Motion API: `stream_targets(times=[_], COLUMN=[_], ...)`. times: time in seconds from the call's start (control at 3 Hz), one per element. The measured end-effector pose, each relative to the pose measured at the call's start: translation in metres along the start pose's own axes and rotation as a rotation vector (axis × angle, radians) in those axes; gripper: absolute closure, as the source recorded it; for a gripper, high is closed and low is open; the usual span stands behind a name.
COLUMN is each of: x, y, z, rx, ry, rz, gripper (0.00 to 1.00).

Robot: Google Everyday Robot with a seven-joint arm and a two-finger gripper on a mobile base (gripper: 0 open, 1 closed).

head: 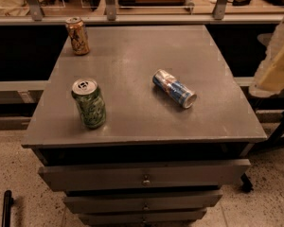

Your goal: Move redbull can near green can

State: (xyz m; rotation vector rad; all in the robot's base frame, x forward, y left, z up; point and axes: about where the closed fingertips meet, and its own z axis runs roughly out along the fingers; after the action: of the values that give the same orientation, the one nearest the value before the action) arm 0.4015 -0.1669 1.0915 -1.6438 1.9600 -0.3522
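Observation:
The redbull can [174, 88], slim, blue and silver, lies on its side right of the middle of the grey cabinet top [132, 56]. The green can [89, 103], with a mottled light-green pattern and a silver top, stands upright near the front left of the top. They are well apart, with bare surface between them. My gripper [273, 67] shows as a pale cream shape at the right edge of the view, beyond the cabinet's right edge and to the right of the redbull can. It touches no can.
An orange-brown can [77, 36] stands upright at the back left corner of the top. Drawers [144, 176] stick out below the front edge. A rail with metal posts [109, 4] runs behind the cabinet. A dark stand [279, 131] is at the right.

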Motion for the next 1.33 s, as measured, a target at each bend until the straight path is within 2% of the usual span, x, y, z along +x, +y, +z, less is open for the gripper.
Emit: stream_targets(times=[0.67, 1.0, 1.33], x=[-0.004, -0.026, -0.034], y=[-0.002, -0.025, -0.046], z=[0.004, 0.053, 0.11], rx=[-0.003, -0.074, -0.183], ry=[0.002, 0.01, 0.017], rz=[-0.001, 0.034, 0.088], gripper=[0.0, 0.0, 0.0])
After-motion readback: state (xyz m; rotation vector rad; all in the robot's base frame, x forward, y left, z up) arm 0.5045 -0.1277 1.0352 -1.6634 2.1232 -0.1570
